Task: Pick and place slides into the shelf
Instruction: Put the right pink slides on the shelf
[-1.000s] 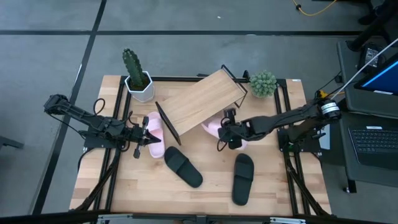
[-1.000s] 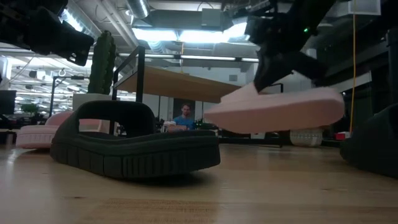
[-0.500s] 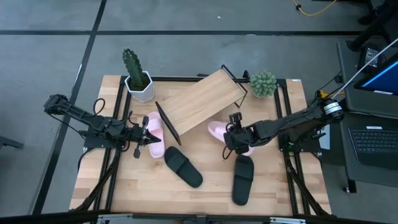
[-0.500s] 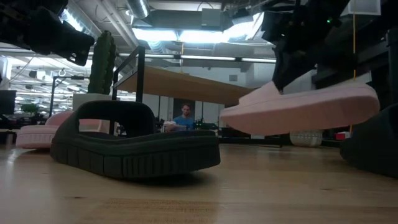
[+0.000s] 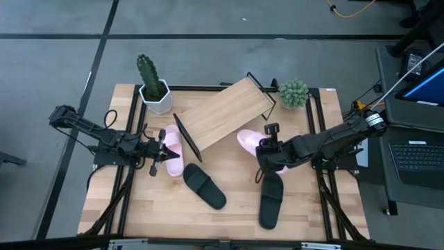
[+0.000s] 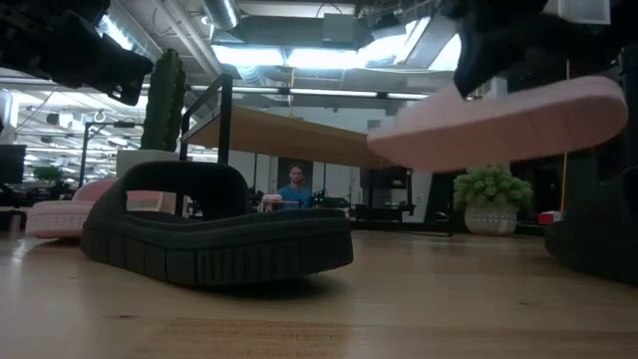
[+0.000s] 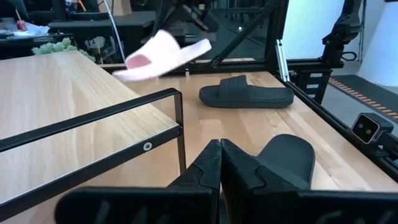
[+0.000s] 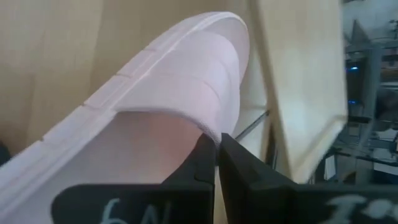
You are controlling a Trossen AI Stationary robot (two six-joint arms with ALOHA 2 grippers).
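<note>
One pale pink slide [image 5: 248,139] hangs in the air in front of the slanted wooden shelf [image 5: 225,114], with my right gripper [image 5: 262,151] shut on it. In the low view this pink slide [image 6: 498,125] floats well above the table. A second pink slide [image 5: 171,141] rests sole-down at the shelf's left end. My left gripper [image 5: 171,154] hovers shut above its near edge, holding nothing. Two black slides [image 5: 205,185] [image 5: 270,198] lie sole-down on the near half of the table. My right gripper pinches the edge of the pink slide's wide top strap [image 8: 208,124] between its two fingers. The fingers slant down at it from the table's right side. The slide is lifted clear of the table and tilted, its right end [image 6: 598,95] the higher one.
A cactus in a white pot [image 5: 151,87] stands at the far left corner, and a round green plant [image 5: 294,93] at the shelf's far right. The shelf's black wire frame [image 7: 149,102] juts out just ahead of my left gripper [image 7: 219,163].
My right gripper has risen and gone toward the table's right edge with the pink slide. The slide now hangs higher above the table and has tipped, its right end up.
</note>
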